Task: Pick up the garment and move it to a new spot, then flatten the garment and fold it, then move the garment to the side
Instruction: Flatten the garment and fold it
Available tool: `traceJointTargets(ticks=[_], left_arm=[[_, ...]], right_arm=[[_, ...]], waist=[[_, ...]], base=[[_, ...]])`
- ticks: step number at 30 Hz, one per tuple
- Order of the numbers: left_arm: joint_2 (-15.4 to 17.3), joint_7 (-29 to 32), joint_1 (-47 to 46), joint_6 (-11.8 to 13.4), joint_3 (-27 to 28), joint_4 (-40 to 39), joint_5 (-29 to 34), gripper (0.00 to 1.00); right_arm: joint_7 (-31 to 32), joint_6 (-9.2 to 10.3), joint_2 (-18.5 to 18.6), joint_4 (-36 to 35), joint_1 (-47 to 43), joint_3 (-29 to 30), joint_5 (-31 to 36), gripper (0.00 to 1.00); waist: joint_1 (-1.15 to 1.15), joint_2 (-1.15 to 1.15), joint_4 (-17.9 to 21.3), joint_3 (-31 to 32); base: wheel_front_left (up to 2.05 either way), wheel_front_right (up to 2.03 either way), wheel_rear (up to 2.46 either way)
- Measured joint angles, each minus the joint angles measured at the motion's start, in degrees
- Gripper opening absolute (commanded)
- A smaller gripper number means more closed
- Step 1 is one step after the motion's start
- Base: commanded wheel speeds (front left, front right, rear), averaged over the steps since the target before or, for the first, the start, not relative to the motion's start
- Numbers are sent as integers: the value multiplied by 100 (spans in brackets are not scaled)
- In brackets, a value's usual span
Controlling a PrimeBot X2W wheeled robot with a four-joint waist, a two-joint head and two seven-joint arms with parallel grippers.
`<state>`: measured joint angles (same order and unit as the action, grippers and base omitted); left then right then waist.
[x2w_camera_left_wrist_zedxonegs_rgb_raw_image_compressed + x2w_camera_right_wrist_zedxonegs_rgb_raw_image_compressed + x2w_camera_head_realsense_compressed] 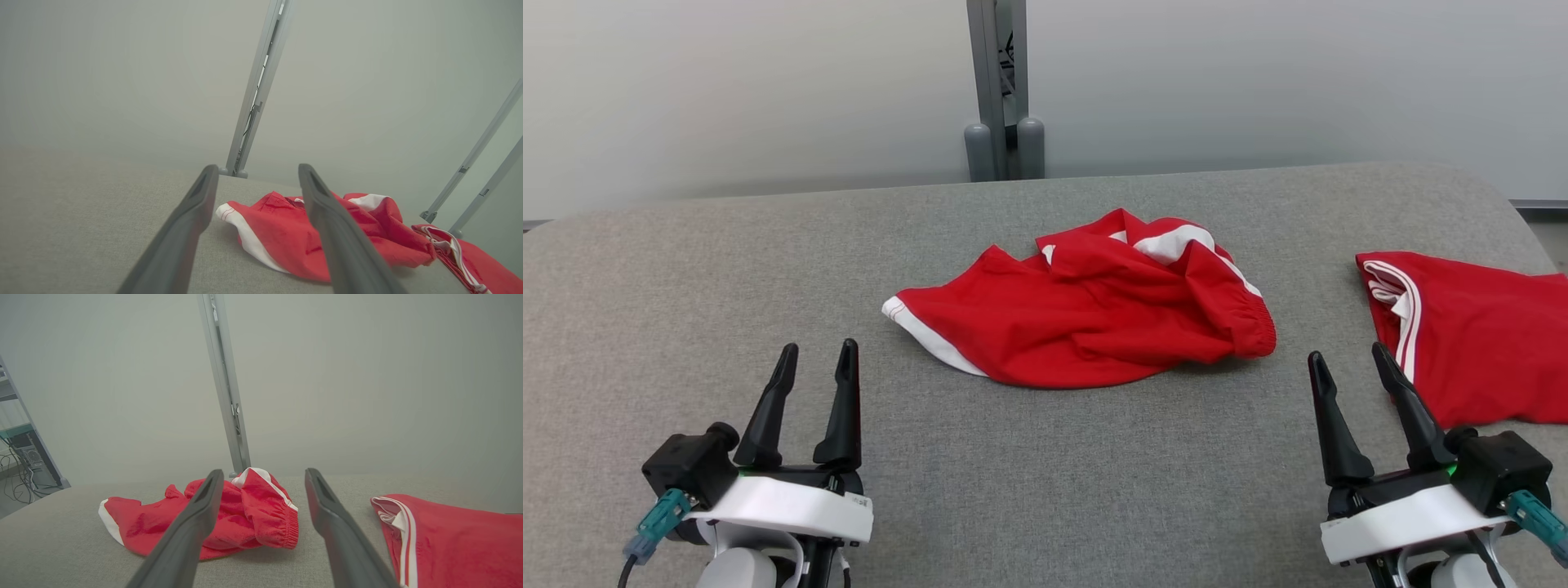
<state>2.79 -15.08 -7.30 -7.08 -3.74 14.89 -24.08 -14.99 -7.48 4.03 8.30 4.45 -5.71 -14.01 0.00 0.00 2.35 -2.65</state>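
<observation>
left hand (818, 345), right hand (1346, 351) wide open, empty; crumpled red garment (1086, 318) on table (686, 269) ahead.

The red garment (1086, 327) lies crumpled near the middle of the grey padded table (686, 269); a white band edges its hem at the left end; more white shows among the bunched folds toward the back; its gathered elastic waistband points right.
</observation>
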Motion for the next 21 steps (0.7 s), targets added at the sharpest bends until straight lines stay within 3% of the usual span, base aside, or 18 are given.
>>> traceJointTargets(ticks=[13,16,21], left_arm=[[2,-1,-169,10,116,267,151,100],[4,-1,-428,8,97,655,-160,100],[12,0,-1027,0,-26,1507,-177,100]], right_arm=[[0,0,-46,-3,143,-119,76,100],[0,0,-30,-15,264,-193,79,100],[1,-1,5,-9,355,-277,76,100]], waist=[[0,0,37,-279],[0,0,60,-425],[0,0,95,-632]], base=[[0,0,0],[0,0,0],[0,0,0]])
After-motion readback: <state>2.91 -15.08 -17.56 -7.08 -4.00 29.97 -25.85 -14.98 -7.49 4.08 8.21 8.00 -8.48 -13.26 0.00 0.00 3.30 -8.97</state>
